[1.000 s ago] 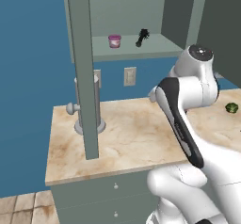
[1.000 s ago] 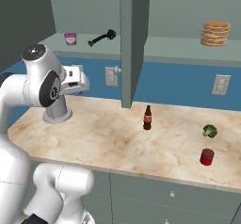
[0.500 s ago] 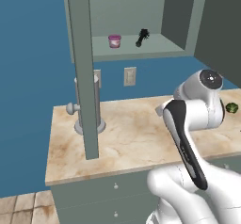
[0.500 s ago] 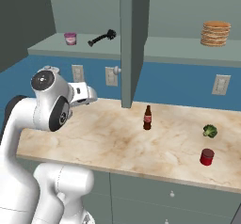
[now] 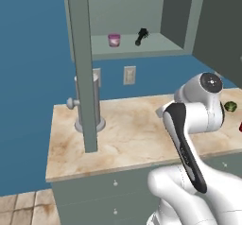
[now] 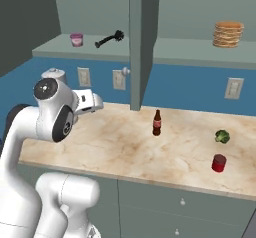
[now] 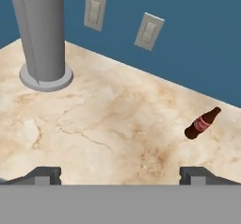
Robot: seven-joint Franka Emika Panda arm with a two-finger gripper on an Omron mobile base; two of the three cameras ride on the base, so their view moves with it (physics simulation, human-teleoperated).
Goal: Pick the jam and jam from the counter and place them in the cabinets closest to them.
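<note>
Purple jam: we count one small squat purple jar with a darker purple top (image 6: 76, 39), standing at the left end of the pale shelf inside the open grey-green wall cabinet (image 6: 55, 47); no writing readable on it.
Black tool: one black handled object (image 6: 110, 38) lying on the same shelf, just right of the purple jar.
Steel cylinder: one tall grey metal cylinder on a round foot (image 7: 41, 35), upright at the left of the beige-and-tan marbled stone counter (image 6: 125, 147).
Wall outlets: we count three pale outlet plates on the blue wall in the right base view, two (image 6: 83, 76) at left and one (image 6: 232, 88) at far right.
Gripper: the two-finger gripper (image 7: 120, 175) hangs over bare counter, fingertips spread wide, nothing between them.
Brown bottle: one slim brown bottle with a red label (image 6: 157, 122), upright mid-counter; label text too small to read.
Pancake stack: one tan stack of flat rounds (image 6: 228, 34) on the right shelf.
Green item: one small green leafy ball (image 6: 222, 136) on the counter at right.
Red jam: one small squat dark red jar (image 6: 218, 163) on the counter, near the front edge, just in front of the green ball.
</note>
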